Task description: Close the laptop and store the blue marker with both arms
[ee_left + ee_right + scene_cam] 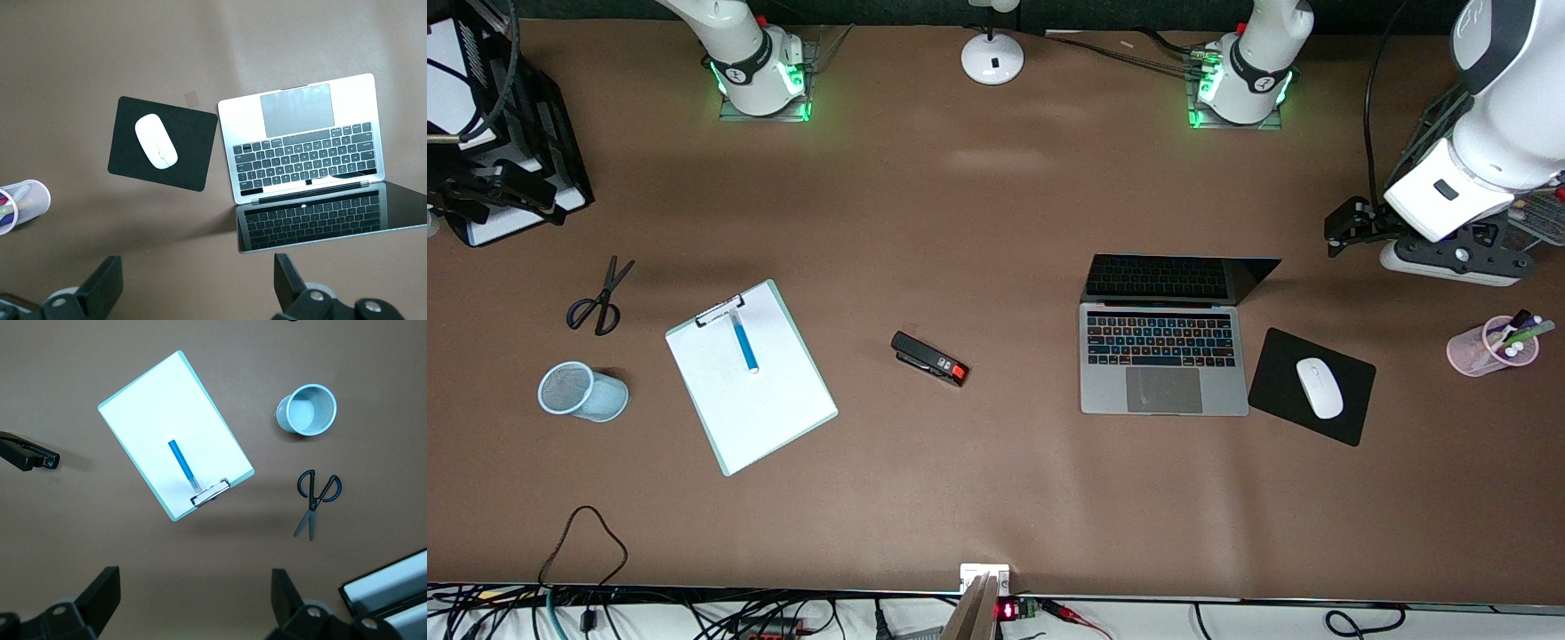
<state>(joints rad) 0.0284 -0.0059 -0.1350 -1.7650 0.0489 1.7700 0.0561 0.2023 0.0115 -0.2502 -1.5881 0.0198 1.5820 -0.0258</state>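
- The laptop [1163, 356] is seen open on the tabletop [996, 498], toward the left arm's end, with its dark screen raised.
- A black mouse pad [1280, 378] with a white mouse [1319, 388] is placed just beside the laptop.
- The blue marker [743, 340] is laid on the paper of a clipboard [783, 418], toward the right arm's end.
- A black stapler [929, 358] is found between clipboard and laptop.
- The left gripper [199, 283] is held above the tabletop near the laptop's screen, its fingers [103, 287] wide apart and holding nothing.
- The right gripper [195, 600] is held above the tabletop near the clipboard, its fingers [100, 597] also apart and holding nothing.
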